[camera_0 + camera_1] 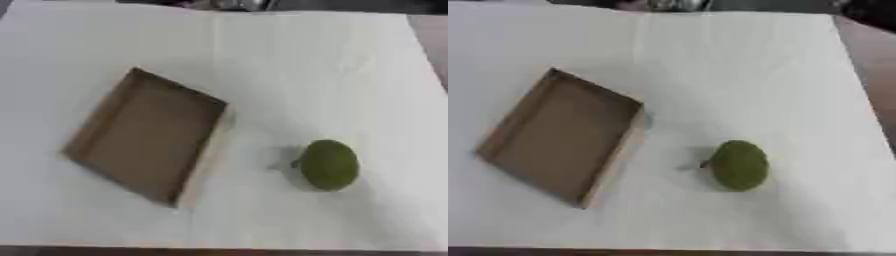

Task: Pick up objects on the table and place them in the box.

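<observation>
A shallow brown cardboard box (103, 116) lies askew on the white table, left of centre, with nothing visible inside it. A round green fruit-like object (329, 165) with a small stem on its left side sits on the table to the right of the box, apart from it. Neither of my hands shows in either view.
A white cloth (306, 70) covers the table. Its front edge runs along the bottom of the view and its right edge (859, 90) slants down the right side, with brown surface beyond. Dark things lie along the far edge.
</observation>
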Controlling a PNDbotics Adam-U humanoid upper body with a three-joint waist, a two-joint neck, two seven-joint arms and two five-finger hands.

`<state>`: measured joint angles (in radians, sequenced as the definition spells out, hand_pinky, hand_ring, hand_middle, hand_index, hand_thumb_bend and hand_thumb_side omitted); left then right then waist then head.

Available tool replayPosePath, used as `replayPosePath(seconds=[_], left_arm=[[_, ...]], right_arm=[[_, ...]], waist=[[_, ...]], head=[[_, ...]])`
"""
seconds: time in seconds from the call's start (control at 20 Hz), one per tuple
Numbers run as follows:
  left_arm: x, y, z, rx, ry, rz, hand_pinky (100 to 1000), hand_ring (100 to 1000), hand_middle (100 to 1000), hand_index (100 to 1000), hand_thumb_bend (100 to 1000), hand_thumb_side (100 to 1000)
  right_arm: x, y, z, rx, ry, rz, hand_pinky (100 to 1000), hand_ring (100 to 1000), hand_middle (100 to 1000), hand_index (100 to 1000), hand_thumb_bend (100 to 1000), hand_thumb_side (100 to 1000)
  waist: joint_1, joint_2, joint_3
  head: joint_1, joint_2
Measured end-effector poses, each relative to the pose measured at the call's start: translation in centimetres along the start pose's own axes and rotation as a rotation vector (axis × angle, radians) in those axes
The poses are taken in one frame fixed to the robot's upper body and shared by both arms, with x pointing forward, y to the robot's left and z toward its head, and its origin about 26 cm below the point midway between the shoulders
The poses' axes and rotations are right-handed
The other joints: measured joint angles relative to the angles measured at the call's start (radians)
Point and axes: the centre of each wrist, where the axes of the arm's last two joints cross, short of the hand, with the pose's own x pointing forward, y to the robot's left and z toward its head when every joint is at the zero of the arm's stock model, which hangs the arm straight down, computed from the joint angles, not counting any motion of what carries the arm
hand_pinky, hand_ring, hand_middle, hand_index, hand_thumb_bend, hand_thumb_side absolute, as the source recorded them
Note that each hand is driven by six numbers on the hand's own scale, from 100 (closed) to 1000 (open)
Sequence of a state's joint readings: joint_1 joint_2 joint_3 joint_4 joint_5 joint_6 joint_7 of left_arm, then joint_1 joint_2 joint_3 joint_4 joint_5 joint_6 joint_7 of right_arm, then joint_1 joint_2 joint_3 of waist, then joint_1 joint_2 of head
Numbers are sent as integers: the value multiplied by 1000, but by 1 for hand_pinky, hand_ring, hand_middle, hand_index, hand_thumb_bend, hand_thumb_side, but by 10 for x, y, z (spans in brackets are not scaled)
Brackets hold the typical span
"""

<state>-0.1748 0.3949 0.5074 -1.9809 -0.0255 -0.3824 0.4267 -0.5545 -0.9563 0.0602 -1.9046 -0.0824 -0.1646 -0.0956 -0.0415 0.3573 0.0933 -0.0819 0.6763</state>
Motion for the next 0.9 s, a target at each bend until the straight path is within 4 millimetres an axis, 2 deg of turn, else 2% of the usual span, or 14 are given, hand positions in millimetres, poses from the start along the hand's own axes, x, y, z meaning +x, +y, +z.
replayPosePath(seconds=[0.35, 0.6, 0.65, 0.9], left_arm=[[0, 0, 0, 0, 0, 0, 708, 725, 679, 819, 100, 624], [0, 0, 0, -1, 1, -1, 708, 725, 679, 819, 100, 624], [0, 0, 0, -1, 1, -1, 708, 725, 679, 819, 100, 624], [0, 0, 0, -1, 2, -2, 708, 725, 679, 819, 100, 623]], right_arm=[[2, -8, -2, 13, 3, -67, 844, 622, 736, 825, 100, 545], [2, -11, -2, 57, 13, -35, 841, 640, 748, 836, 100, 537], [2, -11, -2, 71, 15, -22, 835, 677, 764, 846, 100, 526], [0, -6, 0, 203, 36, 69, 836, 722, 788, 865, 100, 616]], waist=[[0, 0, -1], [-1, -1, -3], [-1, -2, -4], [-4, -7, -2]], head=[[1, 0], [1, 0], [1, 0], [-2, 1]])
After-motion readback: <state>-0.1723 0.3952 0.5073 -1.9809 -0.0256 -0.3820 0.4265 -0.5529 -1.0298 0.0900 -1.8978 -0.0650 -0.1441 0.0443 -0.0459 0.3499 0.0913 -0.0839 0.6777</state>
